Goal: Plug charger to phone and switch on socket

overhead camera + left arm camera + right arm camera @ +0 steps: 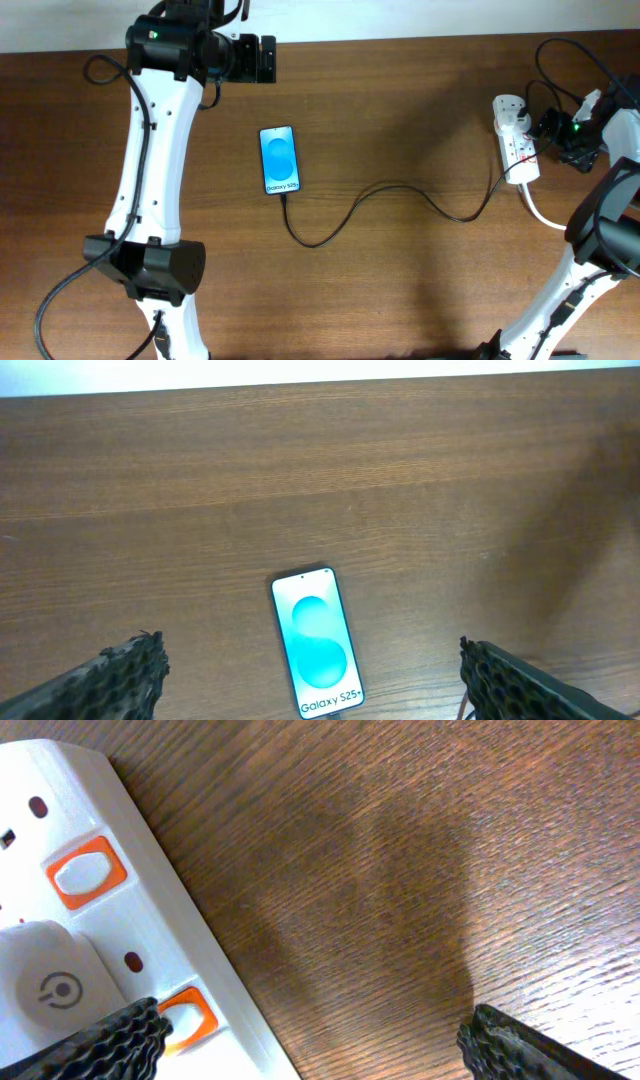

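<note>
Charger cable [390, 184] trails from the bottom edge of the Galaxy S25 phone [280, 160], mid-table, to the white power strip [512, 140] on the right; I can't tell if its plug is fully home, so a tug could free it. Right gripper [320, 1045] gapes wide at the strip, one finger [110, 1040] beside an orange switch [188, 1012]. Push off-centre and the strip may skid. Left gripper [312, 660] hangs wide open over the phone.
</note>
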`<state>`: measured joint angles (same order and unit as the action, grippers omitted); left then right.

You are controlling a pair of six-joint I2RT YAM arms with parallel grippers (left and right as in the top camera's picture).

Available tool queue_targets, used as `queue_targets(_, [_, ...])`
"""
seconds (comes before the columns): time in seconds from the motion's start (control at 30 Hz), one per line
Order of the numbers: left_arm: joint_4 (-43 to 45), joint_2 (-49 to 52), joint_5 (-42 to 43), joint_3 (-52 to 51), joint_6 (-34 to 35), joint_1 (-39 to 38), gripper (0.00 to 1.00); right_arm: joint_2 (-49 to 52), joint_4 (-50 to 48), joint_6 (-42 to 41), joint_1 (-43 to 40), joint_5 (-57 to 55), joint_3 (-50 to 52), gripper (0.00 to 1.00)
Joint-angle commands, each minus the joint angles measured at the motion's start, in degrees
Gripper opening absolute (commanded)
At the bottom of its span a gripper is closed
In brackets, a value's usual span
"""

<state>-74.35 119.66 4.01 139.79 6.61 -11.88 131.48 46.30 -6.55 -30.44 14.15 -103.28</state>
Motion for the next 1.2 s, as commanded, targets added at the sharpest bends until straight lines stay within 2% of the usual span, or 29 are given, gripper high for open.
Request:
queue_targets(0.0, [0.07,-1.62,-0.42,0.72,-0.92,0.0,0.99,1.36,1.49,0.31,3.85,0.37,1.53,0.98])
queue_targets(0.43, [0.07,-1.62,-0.42,0.72,-0.92,0.0,0.99,1.33,4.09,0.09,5.11,2.95,1.46,0.99])
queue_targets(0.57, [0.07,-1.62,-0.42,0.72,-0.92,0.0,0.99,-0.74,7.5,-1.49,-0.26,1.66,-3.54,0.99])
queue_targets(0.63, [0.07,-1.62,-0.42,0.72,-0.92,0.0,0.99,-4.11,8.61,-4.5,-4.26,1.64,-5.05,0.98])
queue_targets(0.73, [0.07,-1.62,-0.42,0.72,-0.92,0.0,0.99,-11.3,9.09,-4.74,-7.91,1.7,-5.05,0.98])
queue_targets(0.83, [0.07,-1.62,-0.42,0.72,-0.92,0.0,0.99,-18.53,9.75,-4.68,-7.74,1.9,-5.05,0.98])
queue_targets(0.93, [0.07,-1.62,-0.42,0.72,-0.92,0.0,0.99,-30.58,12.24,-2.6,-6.88,2.36,-5.05,0.98])
queue_targets(1.07, [0.04,-1.62,-0.42,0.72,-0.92,0.0,0.99,-43.15,12.46,2.4,0.22,2.38,-5.05,0.98])
queue_targets(1.17, [0.07,-1.62,-0.42,0.72,-0.92,0.0,0.99,-49.16,16.79,9.81,11.85,3.19,-5.05,0.98])
